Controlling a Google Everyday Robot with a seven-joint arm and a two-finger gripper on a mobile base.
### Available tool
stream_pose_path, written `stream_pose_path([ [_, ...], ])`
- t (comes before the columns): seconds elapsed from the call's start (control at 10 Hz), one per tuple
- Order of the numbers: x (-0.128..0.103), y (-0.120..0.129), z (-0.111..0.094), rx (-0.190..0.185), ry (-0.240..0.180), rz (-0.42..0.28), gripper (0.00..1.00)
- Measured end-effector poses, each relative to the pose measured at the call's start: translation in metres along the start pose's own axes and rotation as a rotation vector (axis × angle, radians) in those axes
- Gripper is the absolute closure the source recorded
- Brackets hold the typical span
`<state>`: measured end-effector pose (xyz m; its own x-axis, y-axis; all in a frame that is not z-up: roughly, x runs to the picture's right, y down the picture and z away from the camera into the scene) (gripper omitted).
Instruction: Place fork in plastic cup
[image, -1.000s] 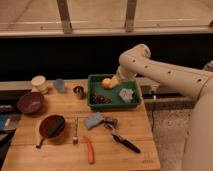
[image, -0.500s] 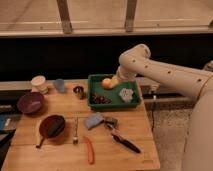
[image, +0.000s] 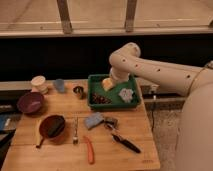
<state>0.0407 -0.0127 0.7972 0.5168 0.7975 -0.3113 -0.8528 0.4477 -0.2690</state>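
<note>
One claw over green tray

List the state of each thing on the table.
Fork, lying flat beside the red bowl, untouched.
Blue cup, upright, no fork in it.
White cup, upright.
Green tray, holding several items.
Tool, over the tray's back edge, away from the fork.

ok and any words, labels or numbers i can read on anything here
No text can be read anywhere in this view.
The fork, the green tray and the white arm show no print, label or number.
The gripper, low over the back left part of the tray, shows no marking either.
</note>
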Motion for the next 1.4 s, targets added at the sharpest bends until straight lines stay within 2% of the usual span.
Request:
stream_pose_path([
  [0.2, 0.006, 0.047, 0.001, -0.011, 0.033, -0.106, 0.24],
  [0.4, 0.015, 0.101, -0.001, -0.047, 0.061, -0.215, 0.24],
  [0.5, 0.017, 0.109, -0.001, -0.055, 0.065, -0.231, 0.24],
  [0.9, 0.017, 0.108, 0.000, -0.058, 0.066, -0.232, 0.24],
  [1.1, 0.016, 0.111, 0.010, -0.084, 0.089, -0.263, 0.24],
  [1.2, 0.013, 0.128, 0.024, -0.107, 0.105, -0.300, 0.24],
  [1.4, 0.013, 0.162, 0.036, -0.132, 0.126, -0.359, 0.24],
])
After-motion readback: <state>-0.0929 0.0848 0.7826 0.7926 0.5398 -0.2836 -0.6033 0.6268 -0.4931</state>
